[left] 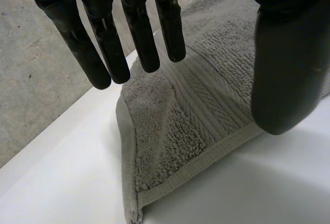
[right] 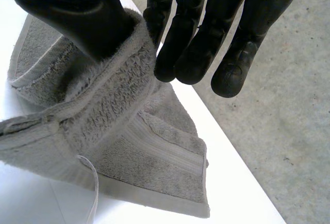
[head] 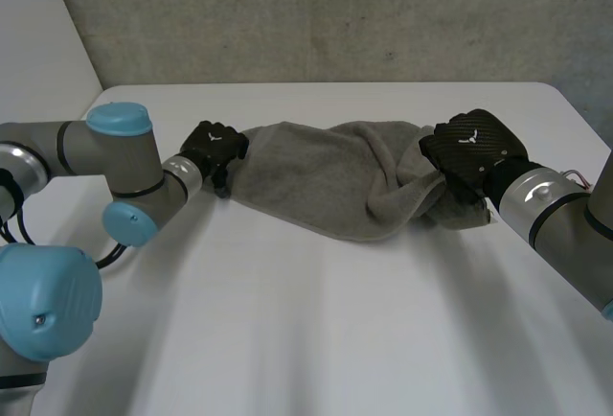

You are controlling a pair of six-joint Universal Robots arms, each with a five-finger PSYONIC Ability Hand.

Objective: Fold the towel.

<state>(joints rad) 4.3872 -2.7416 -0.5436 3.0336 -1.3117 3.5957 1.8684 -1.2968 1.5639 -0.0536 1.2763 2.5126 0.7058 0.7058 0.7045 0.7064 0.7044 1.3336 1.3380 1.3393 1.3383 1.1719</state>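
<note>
Grey towel lies bunched across far half of white table, long axis running 9 to 3 o'clock between hands.

Left hand at towel's 9 o'clock end: fingers straight and spread wide from thumb, hovering over corner that lies flat on table, gripping nothing.

Right hand at 3 o'clock end: narrow pinch, thick fold of towel caught between its thumb and straight fingers, fold raised off table, lower layers hanging beneath.
</note>
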